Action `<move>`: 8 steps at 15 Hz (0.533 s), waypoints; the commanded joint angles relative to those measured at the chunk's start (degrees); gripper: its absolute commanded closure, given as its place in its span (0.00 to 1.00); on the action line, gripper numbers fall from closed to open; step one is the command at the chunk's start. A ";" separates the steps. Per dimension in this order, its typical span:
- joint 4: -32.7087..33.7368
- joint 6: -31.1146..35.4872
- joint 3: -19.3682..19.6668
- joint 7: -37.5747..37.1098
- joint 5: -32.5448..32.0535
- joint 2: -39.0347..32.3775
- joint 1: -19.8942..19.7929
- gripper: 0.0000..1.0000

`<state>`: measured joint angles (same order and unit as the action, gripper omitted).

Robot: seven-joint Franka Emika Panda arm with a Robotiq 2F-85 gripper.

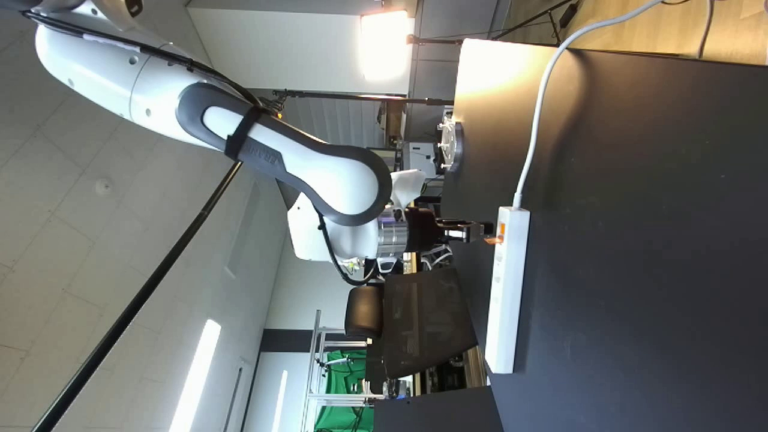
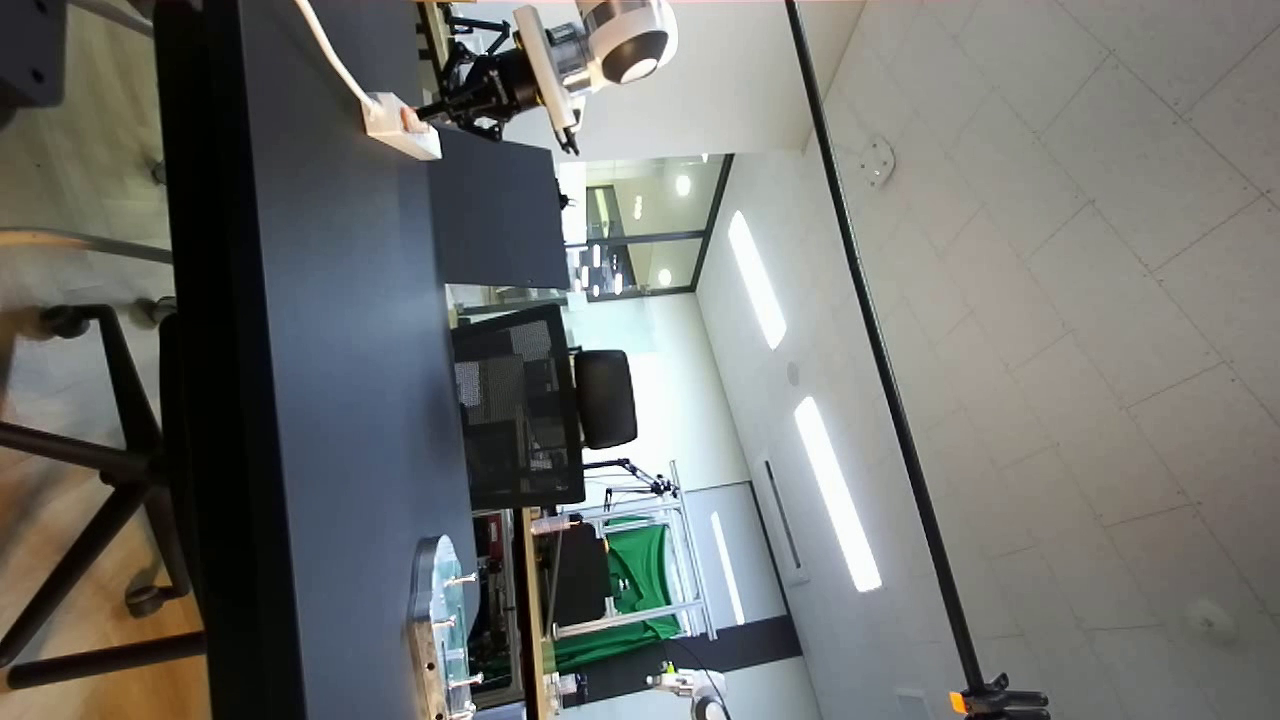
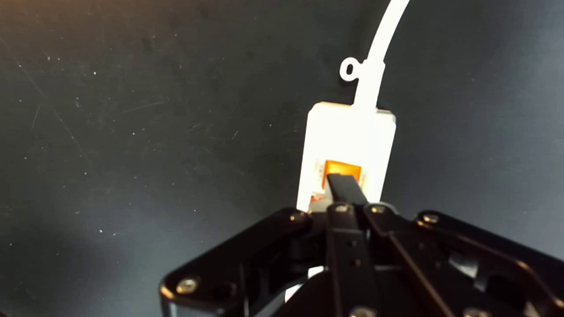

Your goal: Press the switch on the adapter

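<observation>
The adapter is a long white power strip point(image 1: 507, 300) lying on the dark table; it also shows in an exterior view point(image 2: 405, 142) and the wrist view point(image 3: 348, 132). Its orange switch point(image 3: 343, 168) is near the cable end and is partly covered by my fingers in the wrist view. It shows orange in both exterior views too point(image 1: 501, 231) point(image 2: 411, 121). My gripper point(image 3: 346, 187) has its fingers together with nothing between them. The fingertips point(image 1: 488, 228) are right at the switch; whether they touch or press it I cannot tell.
A white cable point(image 1: 540, 102) runs from the strip's end across the dark tabletop point(image 1: 636, 240). A round glass-topped object point(image 2: 445, 620) stands farther along the table. A black chair point(image 1: 426, 324) is beside the table.
</observation>
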<state>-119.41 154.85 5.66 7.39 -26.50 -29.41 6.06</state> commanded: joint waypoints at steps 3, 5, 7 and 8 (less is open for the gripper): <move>0.72 1.76 0.61 0.77 -1.20 -1.21 0.16 1.00; 0.88 2.18 0.81 0.55 -1.34 -1.64 0.34 1.00; 1.06 2.88 0.96 0.44 -1.37 -2.15 0.44 1.00; 1.15 3.17 1.03 0.40 -1.37 -2.41 0.49 1.00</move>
<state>-119.25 157.01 5.91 8.33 -26.92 -30.85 6.06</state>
